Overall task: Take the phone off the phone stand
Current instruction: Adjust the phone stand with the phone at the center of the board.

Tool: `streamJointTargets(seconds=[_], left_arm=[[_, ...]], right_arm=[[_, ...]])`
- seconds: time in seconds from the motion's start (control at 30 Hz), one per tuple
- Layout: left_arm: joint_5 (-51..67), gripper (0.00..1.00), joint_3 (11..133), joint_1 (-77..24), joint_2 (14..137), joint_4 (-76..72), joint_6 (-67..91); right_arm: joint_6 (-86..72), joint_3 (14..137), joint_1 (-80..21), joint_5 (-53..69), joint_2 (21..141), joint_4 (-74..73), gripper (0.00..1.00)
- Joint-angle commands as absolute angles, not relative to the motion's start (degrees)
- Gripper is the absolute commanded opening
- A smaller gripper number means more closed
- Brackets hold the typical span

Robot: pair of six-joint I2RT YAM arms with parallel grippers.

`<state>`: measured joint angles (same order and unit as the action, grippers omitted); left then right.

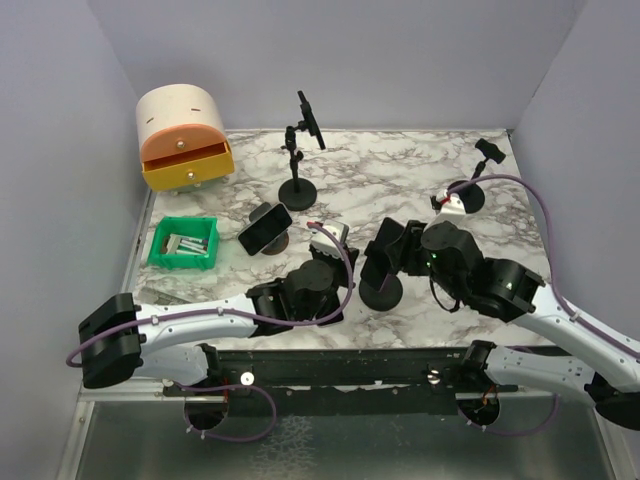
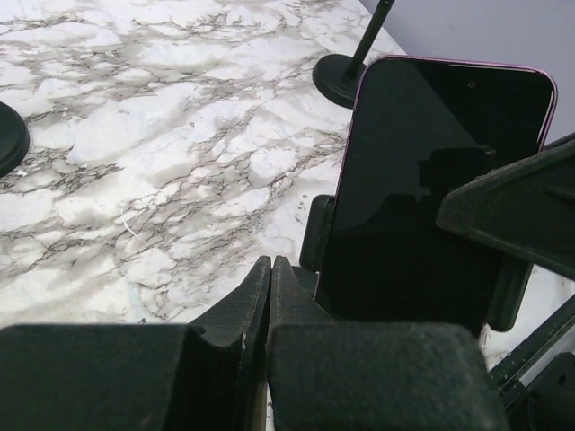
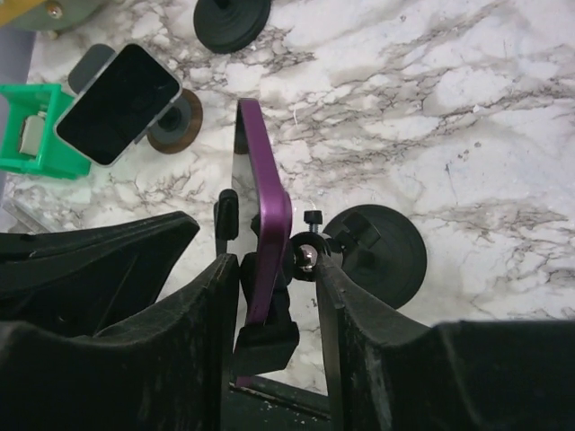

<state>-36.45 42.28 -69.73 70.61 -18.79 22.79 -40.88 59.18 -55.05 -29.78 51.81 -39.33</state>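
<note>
The phone [image 3: 265,206], in a purple case with a dark screen [image 2: 431,180], stands upright in the black clamp of the phone stand [image 3: 265,337]. The stand's round base [image 3: 386,256] rests on the marble table. My right gripper [image 3: 277,278] is open and straddles the phone and the clamp. Its left finger is by the screen side. Its right finger [image 3: 328,287] is against the ball joint behind the phone. My left gripper [image 2: 269,265] is shut and empty, just left of the clamp's side arm [image 2: 316,233]. In the top view both grippers meet over the stand [image 1: 381,292].
A second phone on a low stand [image 1: 265,227] sits to the left, beside a green bin [image 1: 183,243]. A tall stand with a phone [image 1: 305,130] and an orange drawer box [image 1: 183,135] are at the back. Another stand [image 1: 470,185] is at the back right.
</note>
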Motion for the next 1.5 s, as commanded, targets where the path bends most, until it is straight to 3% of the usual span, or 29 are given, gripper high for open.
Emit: streamJointTargets(seconds=[0.0,0.2,0.3,0.33,0.47,0.53,0.73,1.2,1.47], left_arm=[[-34.4,0.0,40.85,-69.76,68.82,-18.77,22.21],[-34.28,0.0,39.13,-69.74,66.56,-19.16,23.27],[-33.88,0.01,38.03,-69.78,65.2,-19.31,25.17],[-33.4,0.05,37.53,-69.78,64.71,-19.45,26.0],[-31.19,0.43,34.56,-69.71,62.3,-21.29,31.24],[-29.43,0.56,32.3,-69.7,60.88,-23.64,33.59],[-21.94,0.76,24.92,-68.13,59.92,-37.06,40.32],[4.27,0.75,18.55,-59.18,77.8,-80.35,53.6],[11.99,0.48,20.97,-56.93,91.08,-96.02,60.52]], right_arm=[[-41.55,57.27,-55.11,-28.31,51.48,-41.69,0.45],[-43.77,53.31,-55.11,-29.07,47.91,-38.41,0.44],[-45.29,50.01,-55.11,-29.23,45.1,-34.42,0.34],[-45.84,48.76,-55.11,-29.33,44.2,-33.02,0.29],[-47.32,43.81,-55.1,-29.59,40.21,-26.88,0.11],[-47.88,42.01,-55.09,-29.6,38.41,-25.21,0.04],[-48.56,36.95,-55.11,-30.41,32.17,-20.17,0.0],[-41.58,21.41,-55.1,-24.34,16.96,0.81,0.0],[-40.61,16.97,-55.11,-23.24,11.62,6.18,0.0]])
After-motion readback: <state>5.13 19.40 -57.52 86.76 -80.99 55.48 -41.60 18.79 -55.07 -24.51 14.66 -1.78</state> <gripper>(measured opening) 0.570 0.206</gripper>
